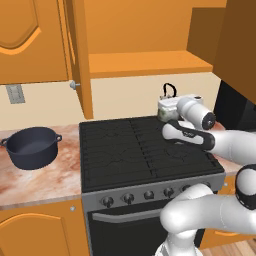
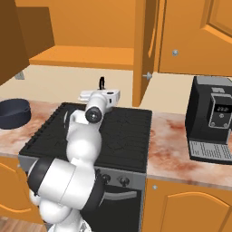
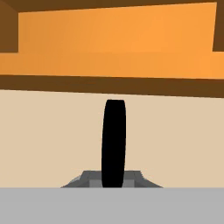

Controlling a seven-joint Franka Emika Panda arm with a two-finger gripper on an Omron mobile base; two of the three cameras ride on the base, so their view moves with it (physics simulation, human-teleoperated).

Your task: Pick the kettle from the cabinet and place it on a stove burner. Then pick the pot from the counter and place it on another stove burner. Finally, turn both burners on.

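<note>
Kettle at the back of the stove, and we've got hold of it.
Our gripper (image 1: 167, 106) is clamped on the kettle (image 1: 165, 107) handle above the rear-right burners (image 1: 145, 145); the pot (image 1: 31, 146) waits on the marbled counter (image 1: 40, 180), cabinet (image 1: 145, 60) open overhead.

The kettle (image 1: 167, 106) stands at the burners' (image 1: 125, 150) back right; the pot (image 1: 32, 146) sits left on the counter (image 1: 45, 180).

arm (image 1: 200, 215): glossy white rounded links; joints: dark bands; wrist: round dark cap

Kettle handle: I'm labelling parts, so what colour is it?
Black. The kettle's handle shows best in the hand view, as a dark upright band against the cream wall.
</note>
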